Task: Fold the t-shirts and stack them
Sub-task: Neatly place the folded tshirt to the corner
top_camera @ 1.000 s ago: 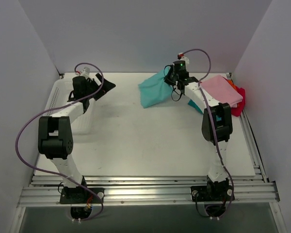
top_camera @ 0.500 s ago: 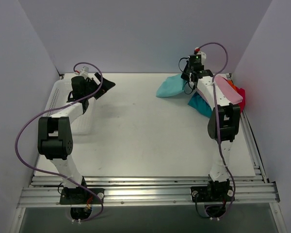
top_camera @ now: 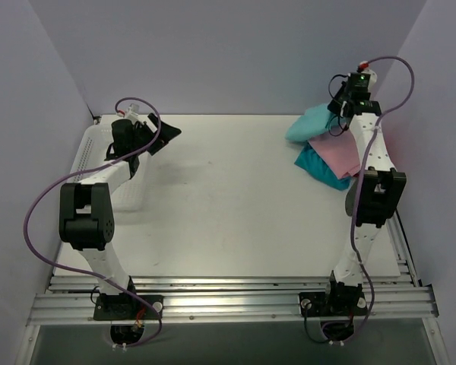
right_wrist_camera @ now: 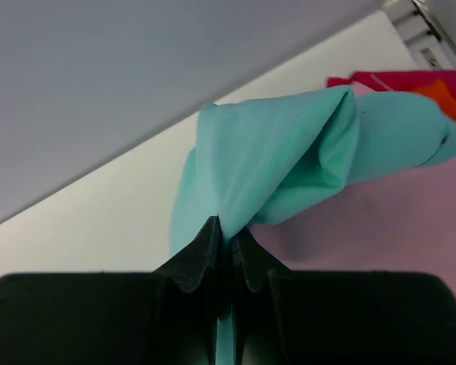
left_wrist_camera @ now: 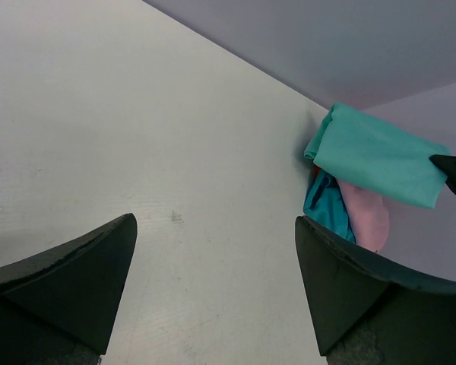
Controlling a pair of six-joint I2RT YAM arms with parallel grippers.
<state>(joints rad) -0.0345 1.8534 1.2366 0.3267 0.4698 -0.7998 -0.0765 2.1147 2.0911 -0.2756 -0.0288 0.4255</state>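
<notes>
My right gripper (top_camera: 340, 106) is shut on the folded teal-green t-shirt (top_camera: 310, 122) and holds it in the air over the stack at the far right. In the right wrist view the gripper (right_wrist_camera: 228, 232) pinches that shirt (right_wrist_camera: 273, 163) above the pink shirt (right_wrist_camera: 380, 220). The stack shows the pink shirt (top_camera: 336, 156) on top of the teal-blue one (top_camera: 319, 166). Red (right_wrist_camera: 395, 78) and orange (right_wrist_camera: 450, 103) cloth peek out behind. My left gripper (top_camera: 161, 137) is open and empty at the far left; its view (left_wrist_camera: 213, 251) shows the teal-green shirt (left_wrist_camera: 376, 163) far off.
A white mesh basket (top_camera: 95, 163) stands at the far left under the left arm. Grey walls close the back and both sides. A metal rail (top_camera: 228, 293) runs along the table's near edge.
My right gripper has carried the teal-green shirt from the back middle of the table rightward and up, to above the stack. The left arm has not moved.
</notes>
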